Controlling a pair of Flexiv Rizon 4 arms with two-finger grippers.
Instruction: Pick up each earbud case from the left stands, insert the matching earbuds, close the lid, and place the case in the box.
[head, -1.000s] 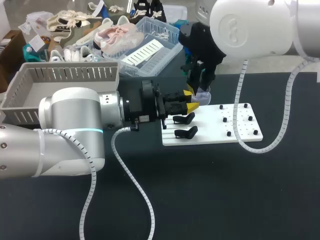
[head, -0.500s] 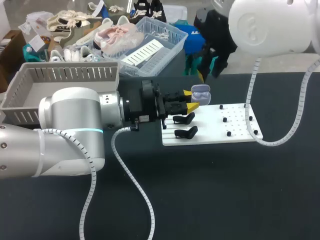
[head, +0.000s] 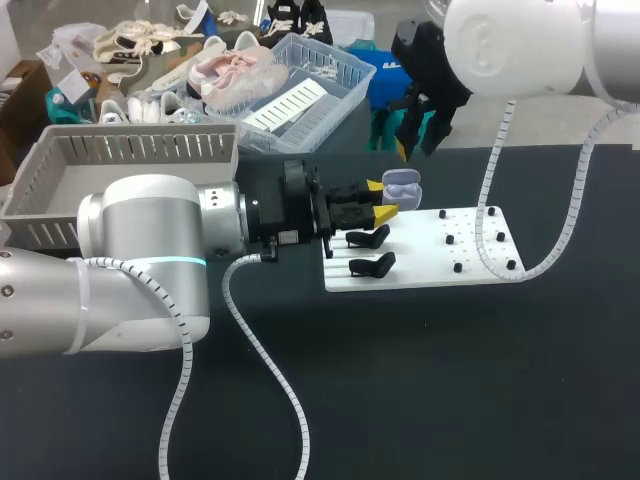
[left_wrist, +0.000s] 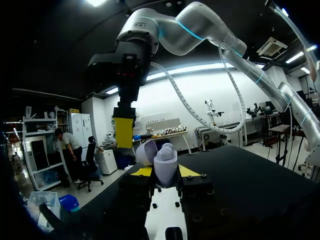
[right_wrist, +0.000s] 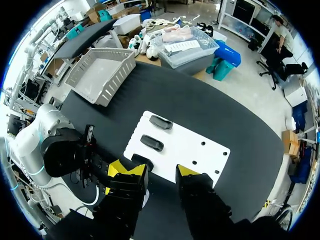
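A lavender earbud case (head: 402, 186) with its lid up sits between the yellow tips of my left gripper (head: 382, 198), over the far edge of the white board (head: 420, 272), left of its middle. In the left wrist view the same case (left_wrist: 165, 162) is pinched from both sides by my left gripper (left_wrist: 165, 173). My right gripper (head: 420, 133) hangs high above and behind the case, and my right gripper (right_wrist: 157, 171) shows open with nothing between its fingers. Three black stands (head: 368, 237) (head: 372, 265) lie on the board's left part.
Several small black pegs (head: 470, 240) dot the board's right half. A grey slatted box (head: 130, 150) stands at the left rear of the table. Behind it is a clear bin (head: 310, 95) holding shoes. My left arm (head: 150, 245) lies across the table's left side.
My right gripper has moved level from over the case to behind it. The left arm and the case have not moved.
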